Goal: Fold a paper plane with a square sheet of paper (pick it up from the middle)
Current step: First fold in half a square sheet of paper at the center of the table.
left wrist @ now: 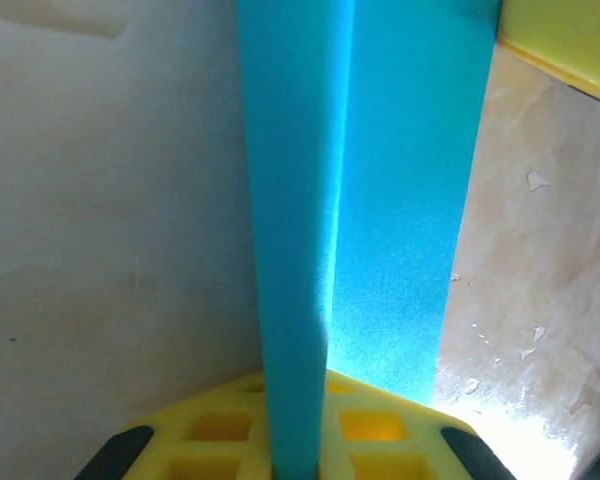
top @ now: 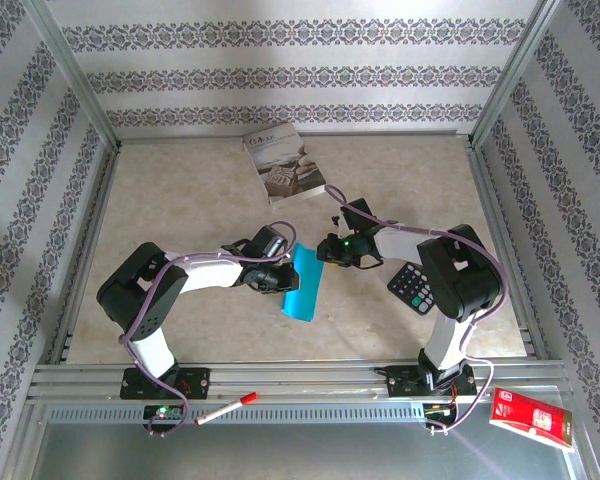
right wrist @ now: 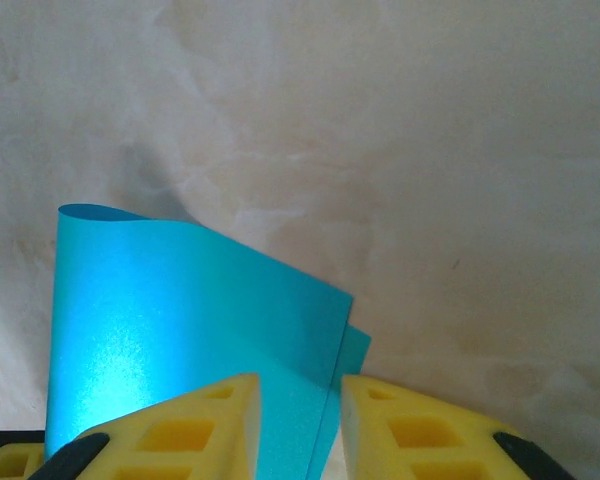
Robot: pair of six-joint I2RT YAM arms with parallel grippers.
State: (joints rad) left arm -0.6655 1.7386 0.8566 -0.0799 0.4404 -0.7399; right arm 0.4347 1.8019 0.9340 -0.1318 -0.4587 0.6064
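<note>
The square sheet of paper (top: 302,280) is teal-blue and doubled over into a long two-layer strip, resting on the table between the two arms. My left gripper (top: 278,276) is shut on it. In the left wrist view the strip (left wrist: 380,200) runs up out of the closed yellow fingers (left wrist: 210,425) of my left gripper (left wrist: 295,400). My right gripper (top: 327,250) is at the strip's far end. It stands open (right wrist: 300,390), and the two loose edges of the sheet (right wrist: 180,320) lie in the gap between its fingers. The paper plane is out of view.
A grey-white printed book (top: 283,165) lies at the back of the table. A black calculator (top: 412,287) sits beside the right arm. A red marker (top: 227,408) and a red packet (top: 530,420) rest on the front metal rail. Patterned walls close in three sides.
</note>
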